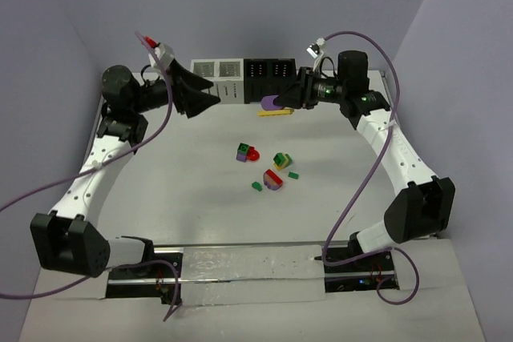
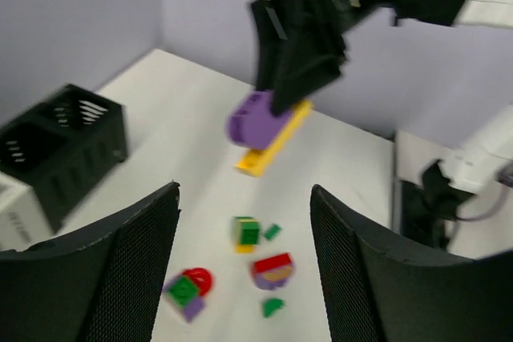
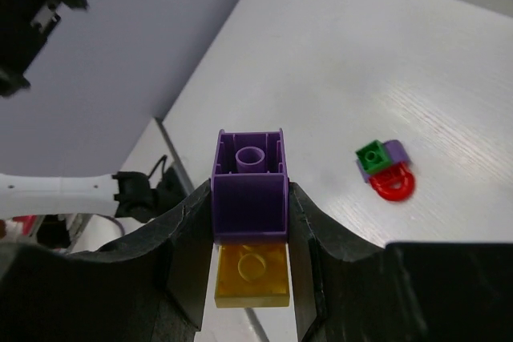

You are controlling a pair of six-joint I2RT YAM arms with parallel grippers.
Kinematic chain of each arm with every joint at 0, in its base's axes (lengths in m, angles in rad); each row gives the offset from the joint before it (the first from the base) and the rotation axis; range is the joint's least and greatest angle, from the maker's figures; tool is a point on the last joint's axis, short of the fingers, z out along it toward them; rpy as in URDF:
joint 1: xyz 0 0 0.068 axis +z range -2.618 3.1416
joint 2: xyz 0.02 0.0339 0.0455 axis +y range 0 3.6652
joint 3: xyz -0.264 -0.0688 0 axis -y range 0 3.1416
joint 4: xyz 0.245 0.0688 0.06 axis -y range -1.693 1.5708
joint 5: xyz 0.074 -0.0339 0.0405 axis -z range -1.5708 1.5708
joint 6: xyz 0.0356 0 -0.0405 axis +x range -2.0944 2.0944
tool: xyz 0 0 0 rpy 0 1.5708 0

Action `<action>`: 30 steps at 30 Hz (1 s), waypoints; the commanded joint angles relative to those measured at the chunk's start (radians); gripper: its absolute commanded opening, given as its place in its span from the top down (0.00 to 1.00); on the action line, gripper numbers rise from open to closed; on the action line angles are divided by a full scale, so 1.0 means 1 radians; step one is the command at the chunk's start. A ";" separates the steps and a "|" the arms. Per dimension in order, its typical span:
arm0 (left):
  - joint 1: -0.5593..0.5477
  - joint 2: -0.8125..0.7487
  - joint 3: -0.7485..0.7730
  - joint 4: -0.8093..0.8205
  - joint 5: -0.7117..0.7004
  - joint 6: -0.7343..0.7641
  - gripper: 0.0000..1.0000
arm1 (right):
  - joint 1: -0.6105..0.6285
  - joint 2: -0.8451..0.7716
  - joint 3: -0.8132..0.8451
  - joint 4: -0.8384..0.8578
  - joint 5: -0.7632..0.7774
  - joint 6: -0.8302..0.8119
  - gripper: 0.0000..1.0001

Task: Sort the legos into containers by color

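My right gripper [image 1: 282, 102] is shut on a purple brick [image 3: 248, 190] stuck to a flat yellow brick [image 3: 252, 274]. It holds this stack [image 2: 260, 122] above the table, in front of the black bins [image 1: 268, 76]. The white bins [image 1: 218, 76] stand just left of the black ones. My left gripper [image 1: 202, 99] is open and empty, in the air in front of the white bins, facing the right gripper. On the table lie a green-purple-red stack [image 1: 247, 152], a green-yellow stack [image 1: 280, 160], a red-purple stack [image 1: 274, 179] and two small green pieces [image 1: 256, 186].
The loose legos lie in a cluster at mid-table, seen between my left fingers [image 2: 128, 270] in the left wrist view. The black bin [image 2: 60, 146] shows there at the left. Purple walls close in the table at the back and both sides.
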State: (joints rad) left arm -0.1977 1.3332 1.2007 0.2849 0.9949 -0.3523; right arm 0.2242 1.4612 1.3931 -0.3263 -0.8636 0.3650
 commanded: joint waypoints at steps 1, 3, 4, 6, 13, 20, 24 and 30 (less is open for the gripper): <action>-0.046 -0.059 -0.073 -0.078 0.074 -0.148 0.25 | 0.002 -0.055 -0.036 0.280 -0.182 0.245 1.00; -0.070 -0.091 -0.104 -0.060 0.050 -0.159 0.21 | 0.002 -0.057 -0.096 0.438 -0.240 0.357 1.00; -0.083 -0.101 -0.114 -0.042 0.039 -0.159 0.21 | 0.003 -0.057 -0.125 0.508 -0.258 0.436 1.00; -0.099 -0.106 -0.122 -0.048 0.025 -0.143 0.21 | 0.003 -0.055 -0.149 0.604 -0.276 0.514 1.00; -0.179 -0.070 -0.089 -0.086 0.028 -0.027 0.25 | 0.004 -0.026 -0.217 0.758 -0.305 0.700 1.00; -0.198 -0.034 -0.060 -0.101 0.001 0.058 0.29 | 0.013 0.002 -0.251 0.792 -0.315 0.774 1.00; -0.203 -0.014 -0.041 -0.108 -0.011 0.094 0.29 | 0.017 0.025 -0.270 0.802 -0.311 0.811 1.00; -0.213 0.000 -0.023 -0.112 -0.019 0.127 0.29 | 0.017 0.050 -0.260 0.774 -0.304 0.834 1.00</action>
State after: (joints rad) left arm -0.3995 1.3269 1.1206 0.1669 0.9852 -0.2692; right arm 0.2333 1.5002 1.1252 0.4066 -1.1568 1.1572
